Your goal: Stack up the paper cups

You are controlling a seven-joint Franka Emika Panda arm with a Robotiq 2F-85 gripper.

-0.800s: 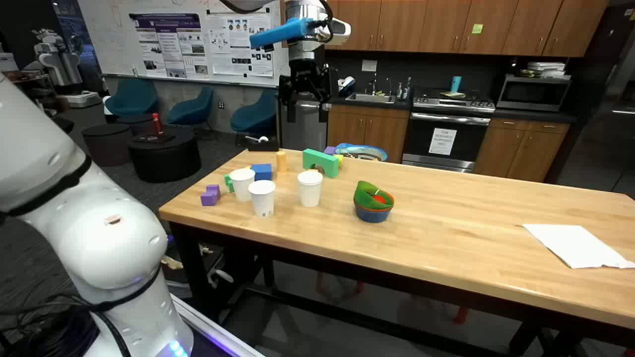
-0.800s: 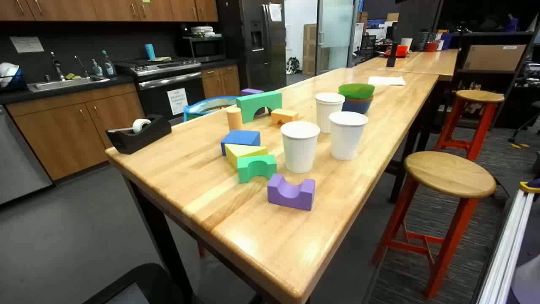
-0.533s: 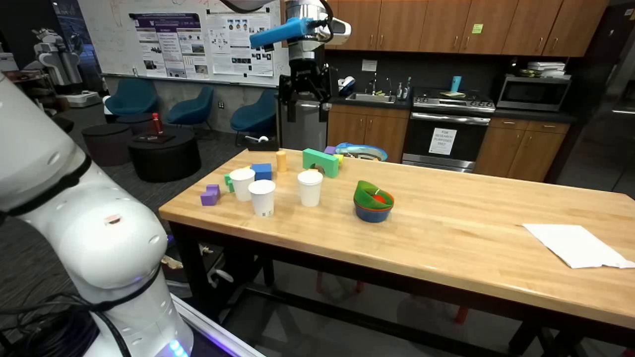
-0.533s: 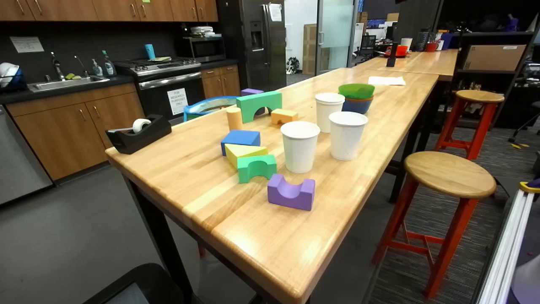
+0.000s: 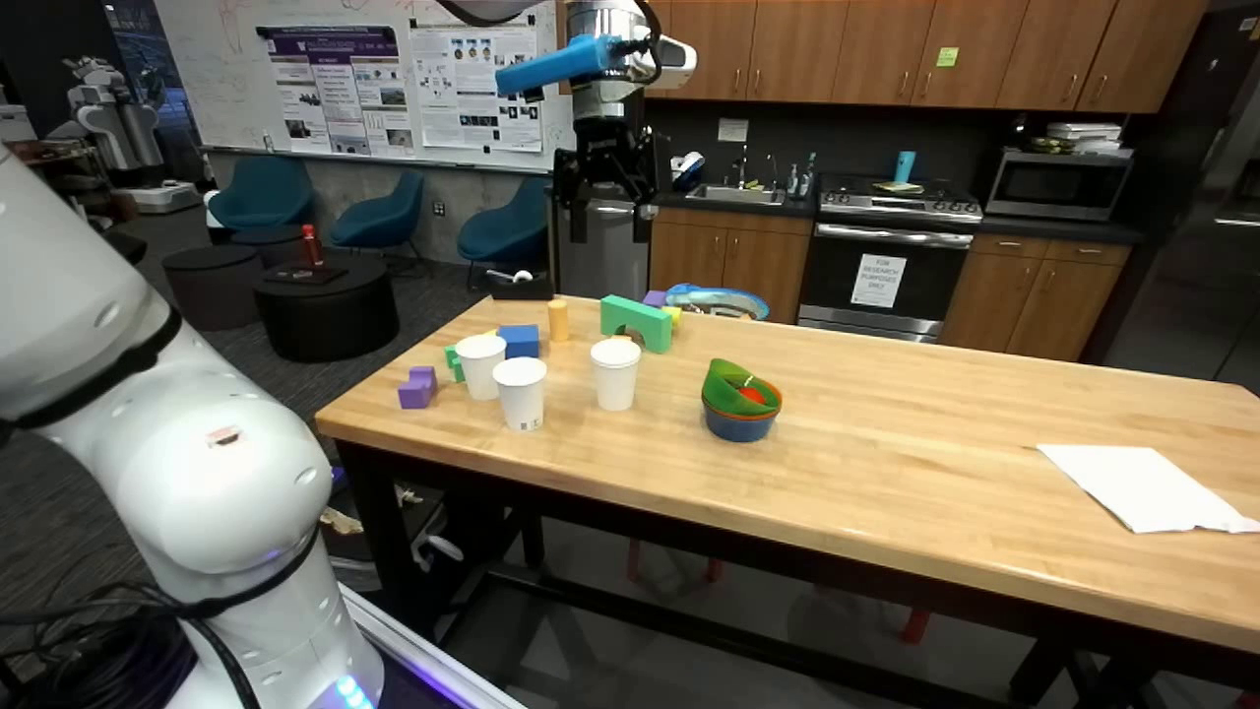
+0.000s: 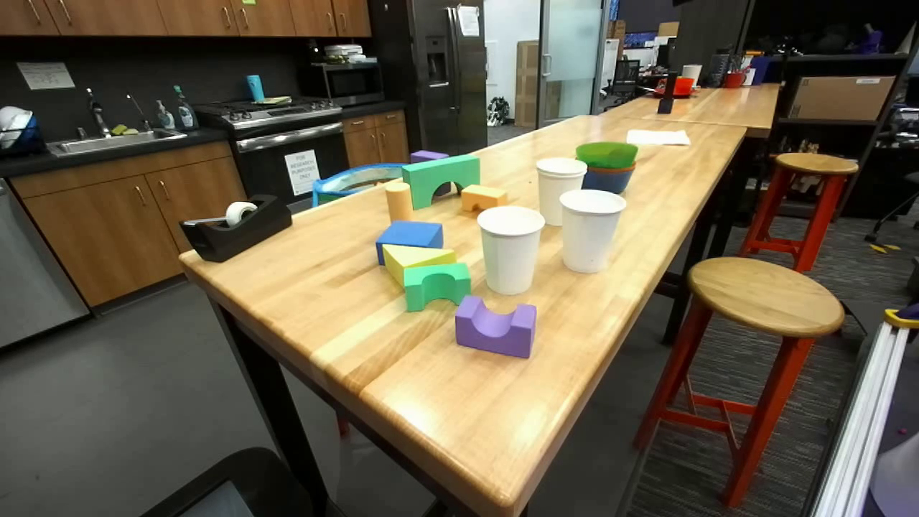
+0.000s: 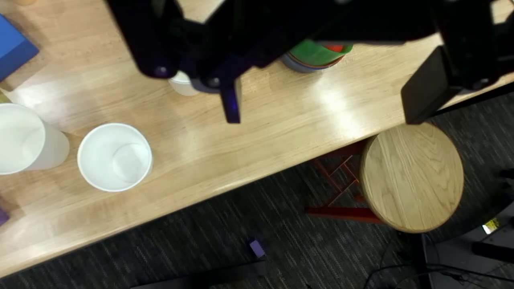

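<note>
Three white paper cups stand upright and apart on the wooden table. One cup (image 5: pixel 481 368) (image 6: pixel 510 253) stands by the coloured blocks, a second cup (image 5: pixel 521 396) (image 6: pixel 590 233) is close beside it near the table edge, and the third cup (image 5: pixel 615 376) (image 6: pixel 558 192) is nearer the bowls. In the wrist view the first cup (image 7: pixel 55 147) and second cup (image 7: pixel 116 156) show their open tops; the third cup (image 7: pixel 184 86) is mostly hidden behind a gripper finger. My gripper (image 5: pixel 610 236) is high above the table, open and empty; its fingers stand wide apart in the wrist view (image 7: pixel 323 119).
Stacked bowls, green on top (image 5: pixel 733 394), stand right of the cups. Purple (image 6: pixel 495 327), green (image 6: pixel 438 285) and blue (image 6: pixel 409 240) blocks, a green arch (image 6: pixel 441 176) and a tape dispenser (image 6: pixel 237 226) lie around. A white sheet (image 5: pixel 1147 485) lies farther off. Stools (image 6: pixel 764 296) stand alongside.
</note>
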